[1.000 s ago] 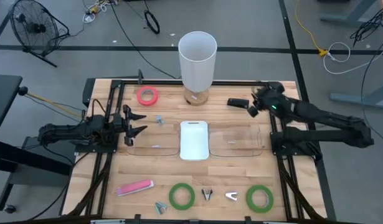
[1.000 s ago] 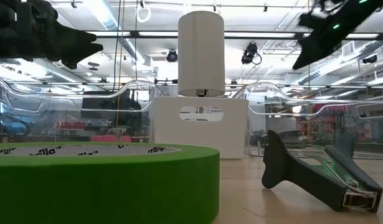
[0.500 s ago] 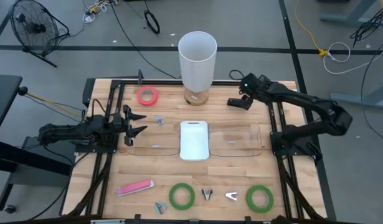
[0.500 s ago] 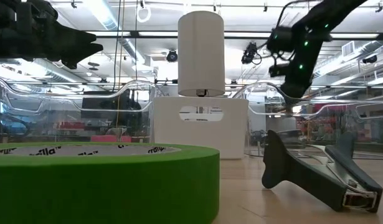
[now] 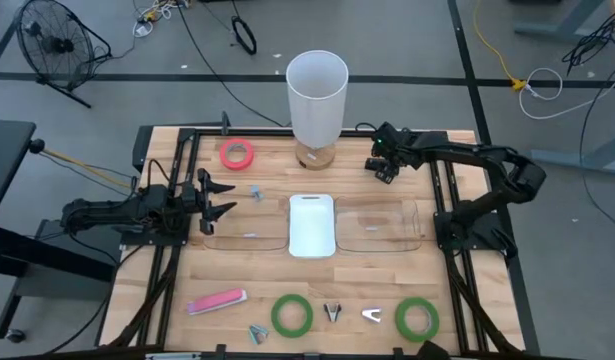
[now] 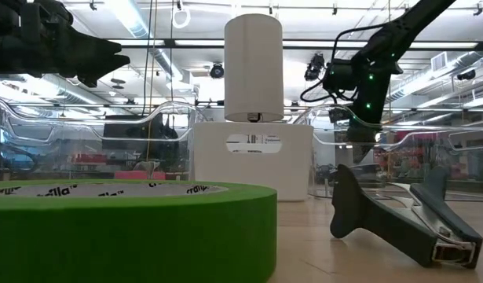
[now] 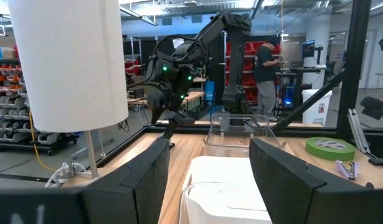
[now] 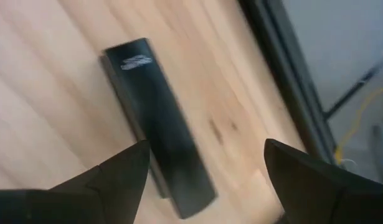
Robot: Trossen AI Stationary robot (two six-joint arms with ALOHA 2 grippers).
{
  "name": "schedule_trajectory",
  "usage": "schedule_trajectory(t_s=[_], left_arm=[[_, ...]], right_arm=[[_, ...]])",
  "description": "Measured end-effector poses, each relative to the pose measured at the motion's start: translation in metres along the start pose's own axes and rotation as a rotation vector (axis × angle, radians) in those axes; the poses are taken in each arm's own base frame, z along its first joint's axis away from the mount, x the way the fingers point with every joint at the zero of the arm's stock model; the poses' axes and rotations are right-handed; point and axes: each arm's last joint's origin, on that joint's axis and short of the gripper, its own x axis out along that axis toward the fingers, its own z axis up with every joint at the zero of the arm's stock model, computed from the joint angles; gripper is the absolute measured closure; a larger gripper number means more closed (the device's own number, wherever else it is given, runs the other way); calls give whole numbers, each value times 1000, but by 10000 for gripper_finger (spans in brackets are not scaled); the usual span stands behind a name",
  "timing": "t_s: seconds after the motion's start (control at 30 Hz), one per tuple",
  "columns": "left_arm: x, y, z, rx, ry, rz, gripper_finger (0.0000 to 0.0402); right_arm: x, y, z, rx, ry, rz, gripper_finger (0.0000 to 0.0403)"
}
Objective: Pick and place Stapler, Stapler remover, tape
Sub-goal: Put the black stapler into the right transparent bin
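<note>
**Right fingers spread above the black stapler at the far right of the tabletop**

Right gripper (image 5: 384,160) sits over the flat black bar-shaped stapler (image 8: 157,146). In the right wrist view its two dark fingers (image 8: 113,174) stand apart, the stapler lying on the wood between and just ahead of them, lengthwise; no contact visible, though that view is smeared, so height above it is hard to judge.

Left gripper (image 5: 222,198) waits at the left side of the light wooden tabletop (image 5: 257,270), fingers apart, just beside the clear plastic tray (image 5: 249,228).

Beyond the left fingers, toward the far edge: pinkish red ring-shaped tape roll (image 5: 237,154). Tall white cylinder (image 5: 317,95) stands at the far centre, near the right fingers.

Near edge, well apart from both sets of fingers: two green ring-shaped tape rolls (image 5: 291,314) (image 5: 416,318), with a small dark claw-type staple remover (image 5: 333,312) between them.
</note>
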Motion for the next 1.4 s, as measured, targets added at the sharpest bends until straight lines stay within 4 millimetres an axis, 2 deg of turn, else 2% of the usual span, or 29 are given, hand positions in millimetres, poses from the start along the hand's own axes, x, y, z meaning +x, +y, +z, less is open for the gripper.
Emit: schedule_trajectory(t_s=[0.4, 0.8, 0.93, 1.1, 1.4], left_arm=[[0, 0, 0, 0, 1, 0, 177], [0, 0, 0, 0, 1, 0, 177], [0, 0, 0, 0, 1, 0, 177], [0, 0, 0, 0, 1, -1, 177], [0, 0, 0, 0, 1, 0, 177]], right_arm=[[3, 1, 1, -1, 1, 22, 85], [32, 10, 6, -48, 50, 33, 92], [40, 12, 3, -65, 103, -2, 144], [40, 12, 1, -71, 126, 1, 286], [33, 10, 6, -74, 146, 66, 284]])
